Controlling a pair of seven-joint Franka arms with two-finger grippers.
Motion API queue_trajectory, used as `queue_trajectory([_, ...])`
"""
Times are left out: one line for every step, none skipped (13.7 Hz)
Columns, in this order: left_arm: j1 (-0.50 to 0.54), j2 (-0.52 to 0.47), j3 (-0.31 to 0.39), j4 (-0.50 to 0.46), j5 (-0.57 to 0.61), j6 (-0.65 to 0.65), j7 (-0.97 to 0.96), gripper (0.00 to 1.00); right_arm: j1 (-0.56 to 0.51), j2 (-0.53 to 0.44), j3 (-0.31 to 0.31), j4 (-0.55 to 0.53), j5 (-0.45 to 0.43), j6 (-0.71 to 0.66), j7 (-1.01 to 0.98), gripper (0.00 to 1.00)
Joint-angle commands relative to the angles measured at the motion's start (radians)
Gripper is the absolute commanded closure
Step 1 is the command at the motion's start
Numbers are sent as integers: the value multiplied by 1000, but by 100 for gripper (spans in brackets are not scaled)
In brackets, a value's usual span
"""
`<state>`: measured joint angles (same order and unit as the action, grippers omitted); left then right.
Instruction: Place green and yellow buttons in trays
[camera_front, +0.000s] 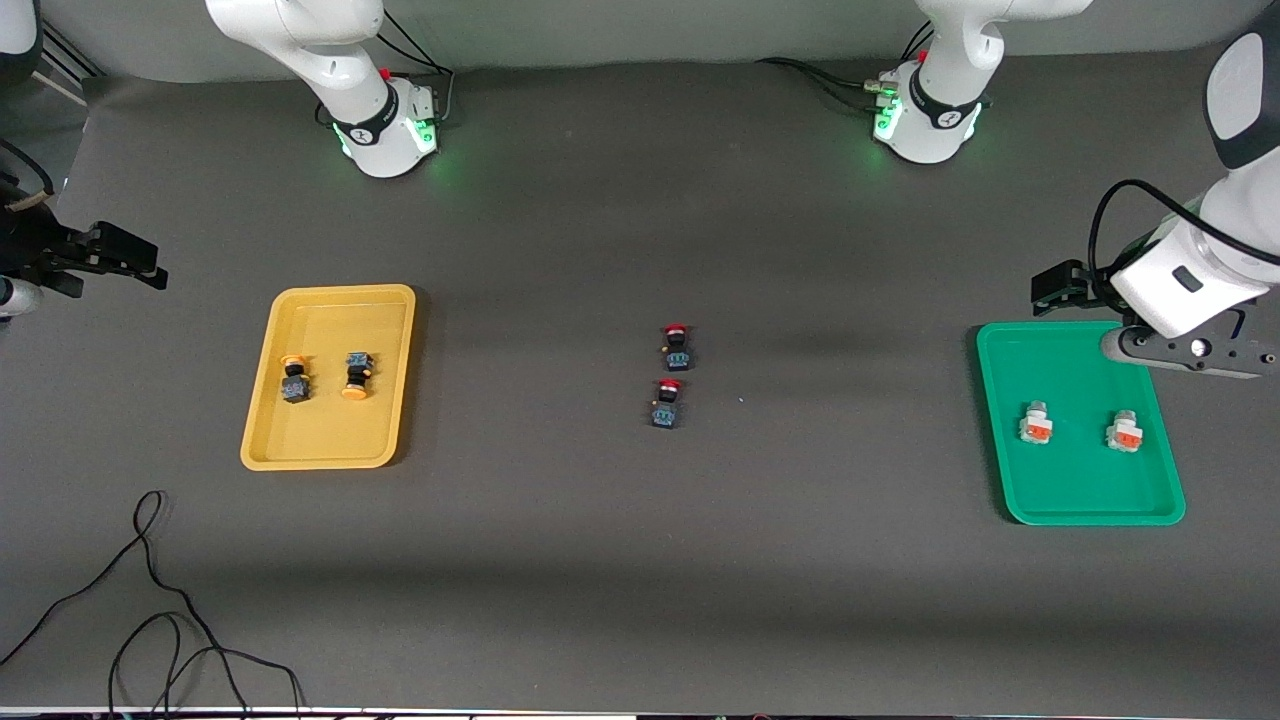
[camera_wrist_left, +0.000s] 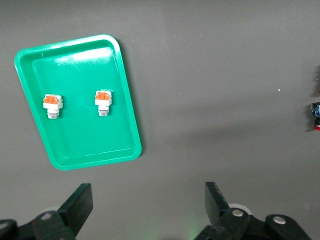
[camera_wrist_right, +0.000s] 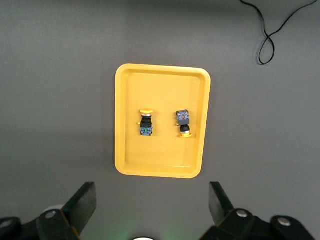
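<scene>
Two yellow-capped buttons (camera_front: 294, 381) (camera_front: 356, 375) lie in the yellow tray (camera_front: 330, 440); the right wrist view shows them (camera_wrist_right: 146, 122) (camera_wrist_right: 184, 123) in that tray (camera_wrist_right: 160, 90). Two white-grey buttons with orange patches (camera_front: 1036, 423) (camera_front: 1125, 431) lie in the green tray (camera_front: 1080, 480); the left wrist view shows them (camera_wrist_left: 53, 105) (camera_wrist_left: 103, 102) in that tray (camera_wrist_left: 90, 140). My left gripper (camera_front: 1060, 290) (camera_wrist_left: 148, 207) is open and empty, over the table beside the green tray. My right gripper (camera_front: 130, 262) (camera_wrist_right: 152, 205) is open and empty, over the table beside the yellow tray.
Two red-capped black switches (camera_front: 677, 346) (camera_front: 667, 402) lie on the mat midway between the trays; one shows at the edge of the left wrist view (camera_wrist_left: 316, 117). A black cable (camera_front: 150, 600) loops on the mat near the front camera at the right arm's end.
</scene>
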<state>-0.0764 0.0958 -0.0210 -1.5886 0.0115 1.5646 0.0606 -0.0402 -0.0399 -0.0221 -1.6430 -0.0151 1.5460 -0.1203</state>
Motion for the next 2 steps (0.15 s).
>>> queue_trajectory([-8, -10, 9, -10, -8, 0, -7, 0, 6, 0, -7, 8, 12, -10, 10, 0])
queue_trajectory([-6, -10, 10, -10, -8, 0, -7, 0, 8, 1, -7, 9, 12, -9, 13, 0])
